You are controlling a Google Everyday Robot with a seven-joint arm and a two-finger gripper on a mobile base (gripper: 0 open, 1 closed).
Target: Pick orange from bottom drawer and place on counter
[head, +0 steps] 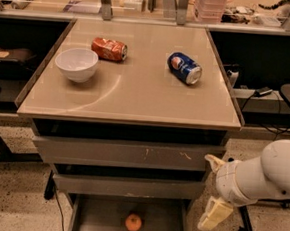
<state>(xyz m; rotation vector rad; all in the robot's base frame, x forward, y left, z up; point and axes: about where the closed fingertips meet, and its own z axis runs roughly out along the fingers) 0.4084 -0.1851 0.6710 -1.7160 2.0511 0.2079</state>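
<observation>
The orange [133,222] lies on the flat grey floor of the pulled-out bottom drawer [96,219], near its middle. My gripper [212,189] is at the lower right, beside the cabinet's right edge and level with the middle drawers. It is open and empty, to the right of and above the orange. The white arm behind it runs off to the right. The beige counter [136,94] tops the grey cabinet.
On the counter sit a white bowl [76,64], a crushed orange-red can [109,49] and a blue can [184,68] on its side. Two closed wider drawers [127,153] sit above the open one. A chair base [246,228] stands on the speckled floor at the right.
</observation>
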